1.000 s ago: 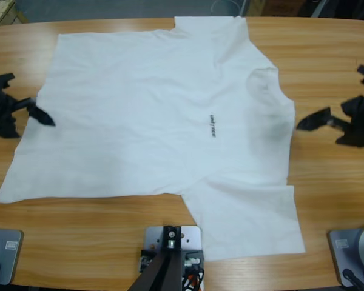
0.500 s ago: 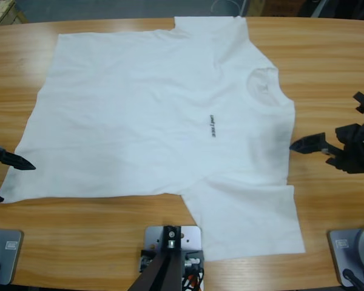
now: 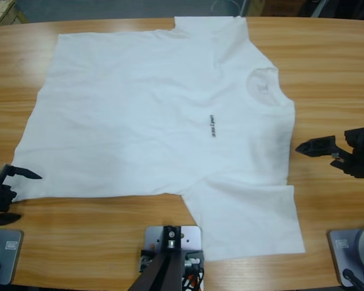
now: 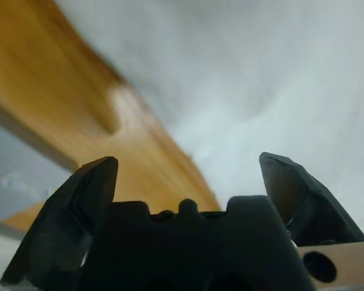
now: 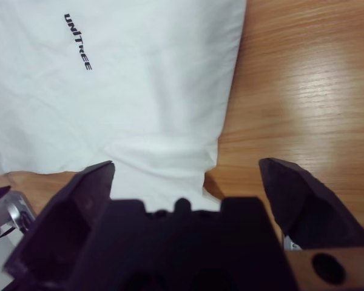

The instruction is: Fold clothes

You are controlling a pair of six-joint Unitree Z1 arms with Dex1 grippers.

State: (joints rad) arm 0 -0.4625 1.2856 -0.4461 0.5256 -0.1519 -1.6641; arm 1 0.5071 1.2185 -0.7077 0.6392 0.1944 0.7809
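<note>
Now my left hand (image 3: 12, 194), spread and empty, sits at the near left corner of the white T-shirt (image 3: 151, 115) lying flat on the bench (image 3: 333, 60), and my right hand (image 3: 318, 146), likewise spread, waits off its right edge, ready to pinch.

The wooden worktop (image 3: 333, 66) is running the full width of the frame, its grain lying lengthwise. One white T-shirt (image 3: 151, 115) is lying spread flat on it, covering the centre and upper left. The collar is sitting at centre right, the hem at the left. One sleeve is reaching the frame's upper middle, the other is extending toward the lower right. Small dark lettering is showing mid-chest. Bare wood is showing on both sides.
</note>
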